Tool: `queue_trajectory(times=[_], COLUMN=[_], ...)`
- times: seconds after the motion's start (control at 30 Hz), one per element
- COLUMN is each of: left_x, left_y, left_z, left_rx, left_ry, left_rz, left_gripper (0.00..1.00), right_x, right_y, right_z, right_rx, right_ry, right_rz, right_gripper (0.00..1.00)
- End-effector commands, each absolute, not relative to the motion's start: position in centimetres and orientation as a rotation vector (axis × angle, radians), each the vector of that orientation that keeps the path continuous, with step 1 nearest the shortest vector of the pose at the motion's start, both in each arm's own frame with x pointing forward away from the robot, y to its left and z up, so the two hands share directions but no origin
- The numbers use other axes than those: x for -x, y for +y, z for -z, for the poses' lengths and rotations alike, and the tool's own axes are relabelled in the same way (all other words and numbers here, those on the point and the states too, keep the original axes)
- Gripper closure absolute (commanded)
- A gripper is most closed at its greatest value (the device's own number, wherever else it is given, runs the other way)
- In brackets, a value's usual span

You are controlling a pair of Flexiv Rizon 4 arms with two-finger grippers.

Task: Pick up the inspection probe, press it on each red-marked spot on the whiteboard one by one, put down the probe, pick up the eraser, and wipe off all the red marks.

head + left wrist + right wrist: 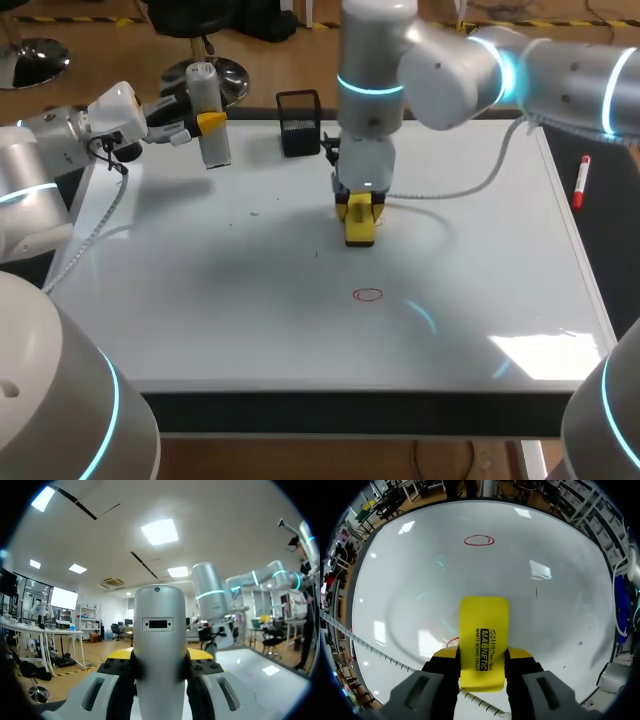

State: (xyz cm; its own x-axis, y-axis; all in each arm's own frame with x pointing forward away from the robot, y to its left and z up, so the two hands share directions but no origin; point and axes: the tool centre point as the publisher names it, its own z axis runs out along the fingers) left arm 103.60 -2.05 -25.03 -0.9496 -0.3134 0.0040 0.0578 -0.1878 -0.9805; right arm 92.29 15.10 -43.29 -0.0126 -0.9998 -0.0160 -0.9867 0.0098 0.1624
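My left gripper (208, 123) is shut on the grey-white inspection probe (209, 112), held upright over the whiteboard's back left corner. In the left wrist view the probe (160, 645) stands between the yellow fingertips (119, 655). My right gripper (360, 208) points down at the middle of the whiteboard (200, 300), shut on the yellow eraser (360, 228), whose lower end is at the board surface. A red circle mark (368, 294) lies nearer the front. In the right wrist view the eraser (484, 640) fills the gap between the fingers, a red arc (452, 641) peeks out beside it, and the red circle (479, 540) is ahead.
A black mesh holder (299, 122) stands at the board's back edge, close behind my right wrist. A red marker (581, 182) lies on the dark strip right of the board. My right arm (212, 600) shows beyond the probe in the left wrist view.
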Motion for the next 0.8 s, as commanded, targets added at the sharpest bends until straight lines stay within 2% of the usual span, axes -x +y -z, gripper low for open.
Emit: queue_trajectory(times=[0.03, 0.8], left_x=[-103.6, -103.6], left_y=[-2.1, -2.1], left_z=[25.0, 25.0], left_rx=[0.296, 0.296], left_ry=[1.823, 1.823], left_rz=[2.231, 2.231], left_gripper=[1.00, 1.00], right_x=[-92.6, -92.7], right_y=[14.1, 8.9], right_z=[44.0, 44.8], right_rx=[-2.122, -1.984], right_ry=[-2.159, -2.229], right_rz=[0.185, 0.146], right_gripper=[1.00, 1.00])
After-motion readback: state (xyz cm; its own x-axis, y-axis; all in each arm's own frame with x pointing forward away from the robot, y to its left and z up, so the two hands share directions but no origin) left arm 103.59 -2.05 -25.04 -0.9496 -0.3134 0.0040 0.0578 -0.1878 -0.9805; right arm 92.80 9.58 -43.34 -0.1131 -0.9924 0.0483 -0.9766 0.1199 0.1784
